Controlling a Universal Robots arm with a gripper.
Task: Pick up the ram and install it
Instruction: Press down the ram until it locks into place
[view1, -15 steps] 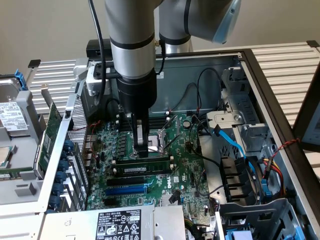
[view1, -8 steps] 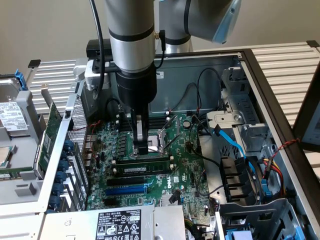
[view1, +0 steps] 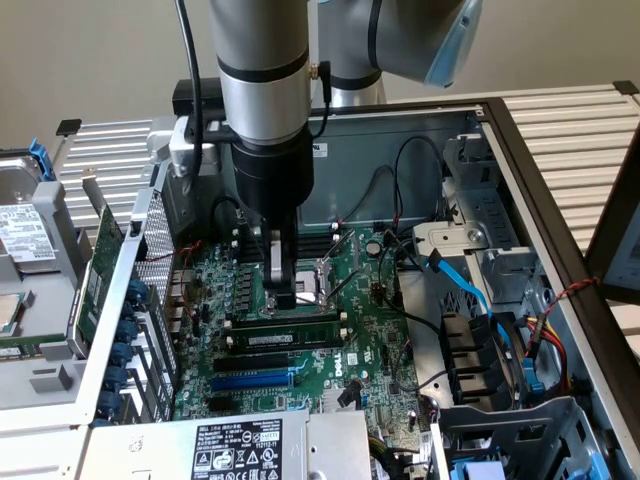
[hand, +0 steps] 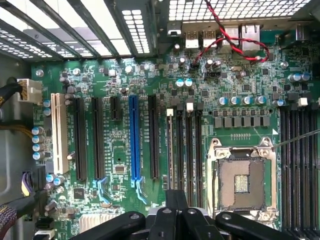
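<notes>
1. Gripper (view1: 284, 296): fingers closed together, tips down just above the ram (view1: 288, 331). Whether they touch its top edge cannot be told. Nothing is gripped between them.
2. Wrist view: the closed fingers (hand: 176, 202) sit over the memory slots (hand: 184, 150), beside the CPU socket (hand: 243, 180).
3. Ram: one green stick with a white label, standing on edge in a slot on the motherboard (view1: 370, 340), lying across the exterior view, between the CPU socket (view1: 322, 277) and the blue slot (view1: 252, 379).
4. Arm (view1: 262, 90): one, vertical, coming straight down into the open case (view1: 520, 160); wrist pointing down at the board.
5. Counts, wrist view: one white expansion slot (hand: 59, 132), one blue slot (hand: 133, 137), four black expansion slots, one of them short; one empty CPU socket. A second bank of memory slots (hand: 299, 165) lies on the socket's other side.
6. Surroundings, exterior view: a green expansion card (view1: 98, 270) stands at the case wall on the exterior view's left; a blue cable (view1: 470, 290) runs on the exterior view's right; the power supply label (view1: 238, 450) is at the near edge.
</notes>
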